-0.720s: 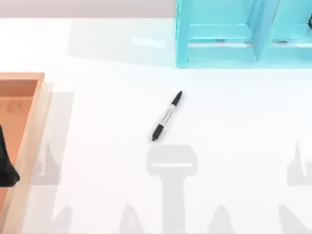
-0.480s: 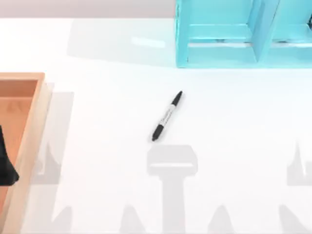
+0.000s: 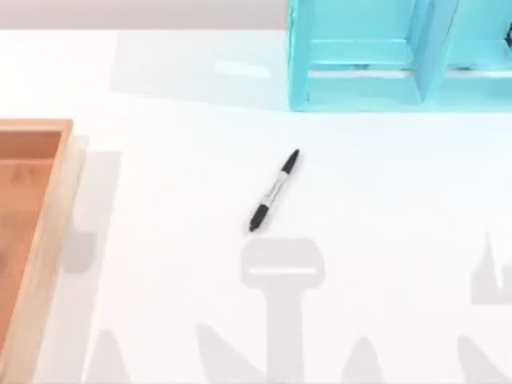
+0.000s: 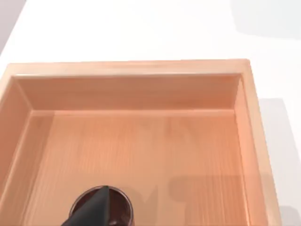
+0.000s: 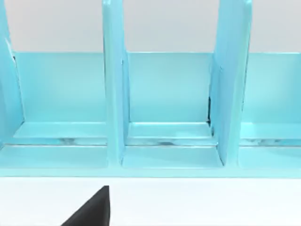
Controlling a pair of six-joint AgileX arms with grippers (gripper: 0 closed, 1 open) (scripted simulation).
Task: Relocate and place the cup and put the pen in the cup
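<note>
The left gripper's (image 4: pixel 91 212) black finger hangs over the cup (image 4: pixel 110 209), low in the left wrist frame; whether the jaws are apart or together cannot be told. The cup stands upright on the floor of the wooden tray (image 4: pixel 141 89). The right gripper's (image 5: pixel 91 209) dark tip shows at the bottom of its wrist frame, jaws' state unclear, facing the turquoise rack (image 5: pixel 164 108) with its upright dividers. From above, the pen (image 3: pixel 274 190) lies slantwise mid-frame on the white counter (image 3: pixel 160 200), well apart from tray (image 3: pixel 50 232) at left and rack (image 3: pixel 360 88) at upper right.
</note>
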